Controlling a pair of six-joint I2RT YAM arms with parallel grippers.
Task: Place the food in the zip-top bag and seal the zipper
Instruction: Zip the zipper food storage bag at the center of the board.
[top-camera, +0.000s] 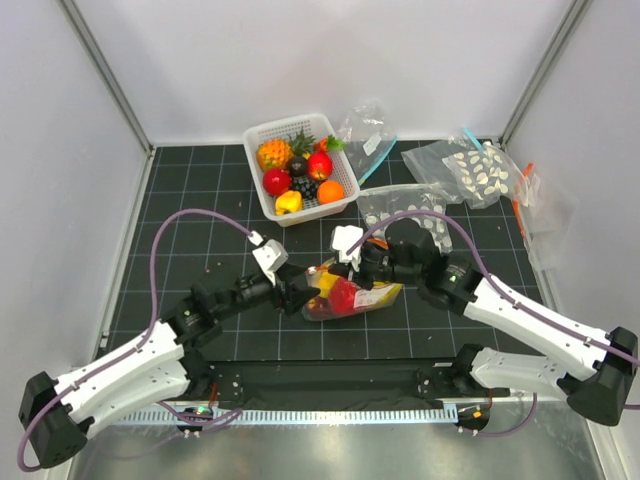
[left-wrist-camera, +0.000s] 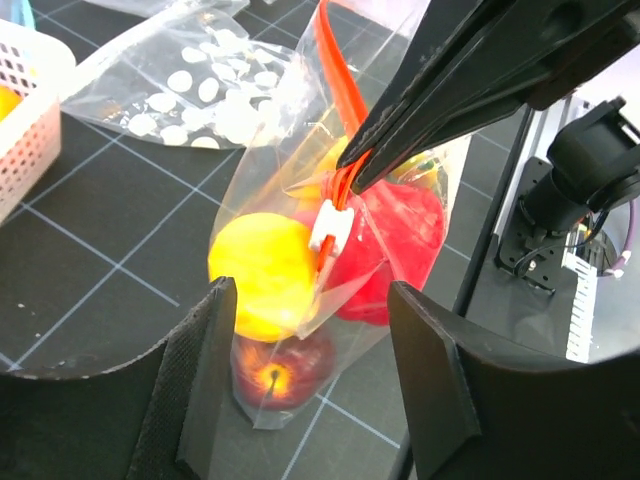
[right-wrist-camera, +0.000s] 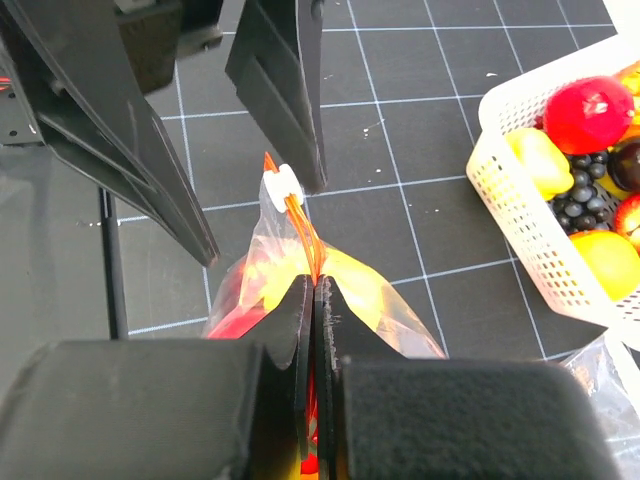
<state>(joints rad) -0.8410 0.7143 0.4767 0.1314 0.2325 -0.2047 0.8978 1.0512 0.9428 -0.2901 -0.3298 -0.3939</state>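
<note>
Zip-top bag (top-camera: 350, 298) hanging just below the right gripper (right-wrist-camera: 313, 285), packed with glossy toy fruit (left-wrist-camera: 262, 275); probably light, limp and slippery, so best taken by the stiffer zipper (left-wrist-camera: 338, 75); pinched tight on that orange-red strip, wrist high, reaching leftward; left gripper (left-wrist-camera: 308, 295) spread wide, white slider (left-wrist-camera: 330, 225) between its fingers, forearm stretched high toward centre.
</note>
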